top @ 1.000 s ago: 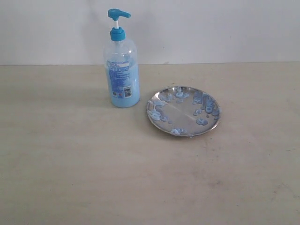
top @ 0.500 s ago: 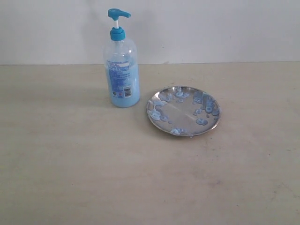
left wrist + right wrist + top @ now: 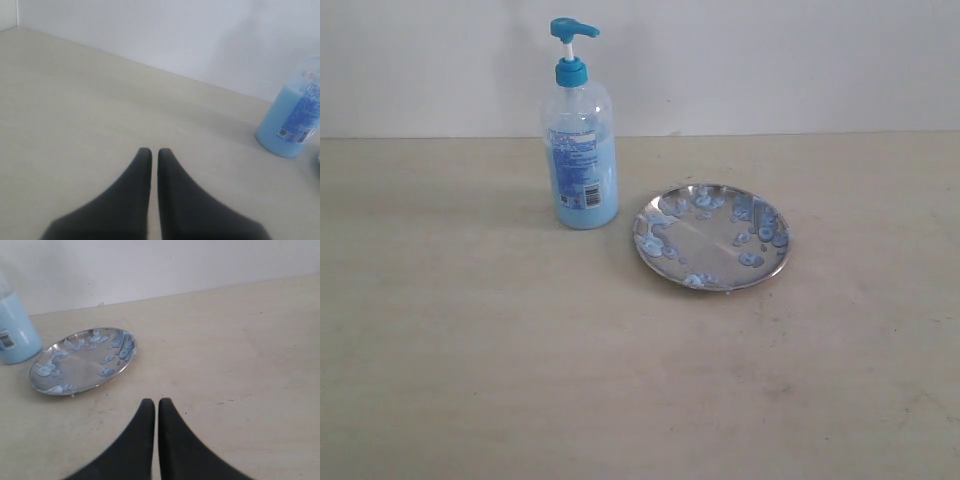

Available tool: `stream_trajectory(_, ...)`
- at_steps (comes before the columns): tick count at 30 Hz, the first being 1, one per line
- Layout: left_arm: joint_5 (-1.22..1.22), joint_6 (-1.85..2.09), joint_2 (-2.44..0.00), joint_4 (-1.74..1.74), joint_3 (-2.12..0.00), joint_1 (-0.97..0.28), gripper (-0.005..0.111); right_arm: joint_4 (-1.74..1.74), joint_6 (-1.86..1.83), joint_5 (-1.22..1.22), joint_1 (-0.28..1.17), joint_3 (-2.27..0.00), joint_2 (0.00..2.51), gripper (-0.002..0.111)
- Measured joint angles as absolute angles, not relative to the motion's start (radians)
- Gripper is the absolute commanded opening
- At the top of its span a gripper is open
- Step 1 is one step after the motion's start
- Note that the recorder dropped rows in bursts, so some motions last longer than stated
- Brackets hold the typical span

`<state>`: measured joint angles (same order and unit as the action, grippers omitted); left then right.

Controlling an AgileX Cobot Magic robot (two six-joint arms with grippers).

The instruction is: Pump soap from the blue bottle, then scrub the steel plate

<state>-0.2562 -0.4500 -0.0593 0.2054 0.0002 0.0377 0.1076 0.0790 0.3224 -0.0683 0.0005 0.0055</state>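
Observation:
The blue bottle (image 3: 581, 150) stands upright at the back of the table, its blue pump head up and light blue soap (image 3: 582, 195) filling its lower half. To its right lies the steel plate (image 3: 711, 236), dotted with bluish blobs. Neither gripper shows in the exterior view. My left gripper (image 3: 151, 151) is shut with nothing in it, over bare table, with the blue bottle (image 3: 293, 120) far off to one side. My right gripper (image 3: 156, 402) is shut and empty too, a short way from the steel plate (image 3: 82, 361); the blue bottle (image 3: 15, 330) stands to the left of the plate.
The beige table (image 3: 520, 350) ends at a white wall (image 3: 770, 60) right behind the bottle. A wall corner (image 3: 16, 14) shows in the left wrist view.

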Motion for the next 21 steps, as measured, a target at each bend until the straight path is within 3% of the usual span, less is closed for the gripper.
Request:
stream_trajectory(3, -0.221, -0.357, -0.013, 0.223, 0.0, 0.038, 0.004, 0.108, 0.079, 0.322, -0.068, 0.0, 0.006, 0.0)
stream_trajectory(6, 0.184, -0.239, -0.005, 0.227, 0.002, 0.038, 0.004, 0.108, 0.079, 0.322, -0.068, 0.0, 0.006, 0.0)
stream_trajectory(11, 0.469, -0.189, -0.002, 0.233, -0.011, 0.038, 0.004, 0.108, 0.079, 0.322, -0.068, 0.0, 0.006, 0.0)
stream_trajectory(15, 0.316, 0.031, -0.002, -0.025, -0.008, 0.038, 0.004, 0.108, 0.079, 0.324, -0.068, 0.0, 0.006, 0.0)
stream_trajectory(17, 0.114, 0.161, -0.002, -0.239, -0.007, 0.038, 0.004, 0.108, 0.079, 0.324, -0.068, 0.0, 0.006, 0.0)
stream_trajectory(21, -0.216, 0.177, -0.002, -0.28, -0.005, 0.038, 0.004, 0.108, 0.079, 0.324, -0.068, 0.0, 0.006, 0.0)
